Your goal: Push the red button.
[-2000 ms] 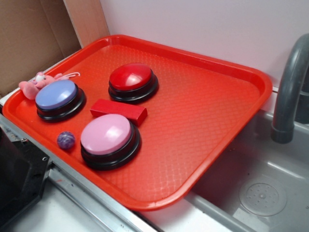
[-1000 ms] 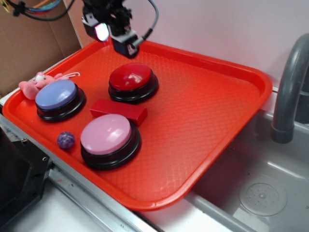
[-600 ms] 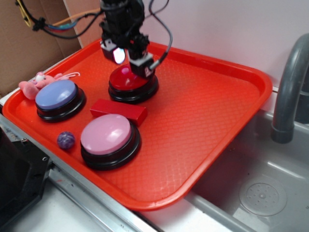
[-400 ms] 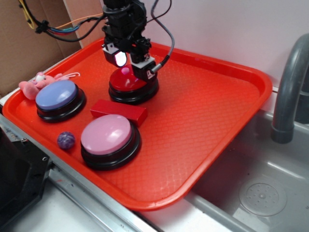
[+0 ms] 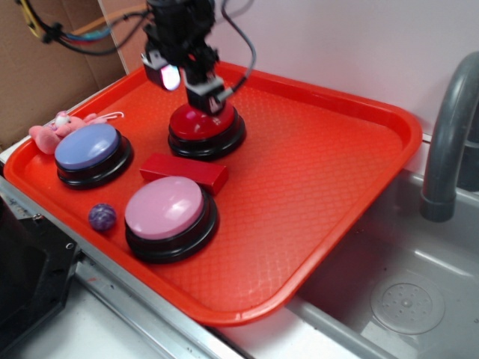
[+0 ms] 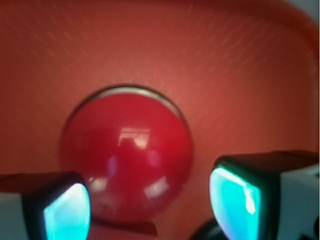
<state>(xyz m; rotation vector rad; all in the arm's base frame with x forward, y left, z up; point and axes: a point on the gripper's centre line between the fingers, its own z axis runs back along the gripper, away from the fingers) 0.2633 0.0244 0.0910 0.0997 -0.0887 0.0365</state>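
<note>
Red tray (image 5: 337, 194) holds blue button (image 5: 87, 147), pink button (image 5: 165, 207), red block (image 5: 184, 170).

the red button (image 6: 127, 165) fills the middle of the frame, glossy, on the red tray (image 6: 240, 75). two glowing cyan fingertips (image 6: 232, 197) sit at the lower corners, spread apart.

Setting: mock kitchen sink station, likely a robot lab. Evidence: grey sink basin (image 5: 404, 299) with drain at lower right; grey faucet (image 5: 447, 142) at right edge; red tray (image 5: 322, 194) on the counter; cardboard (image 5: 45, 67) at upper left; plain white wall behind.
</note>
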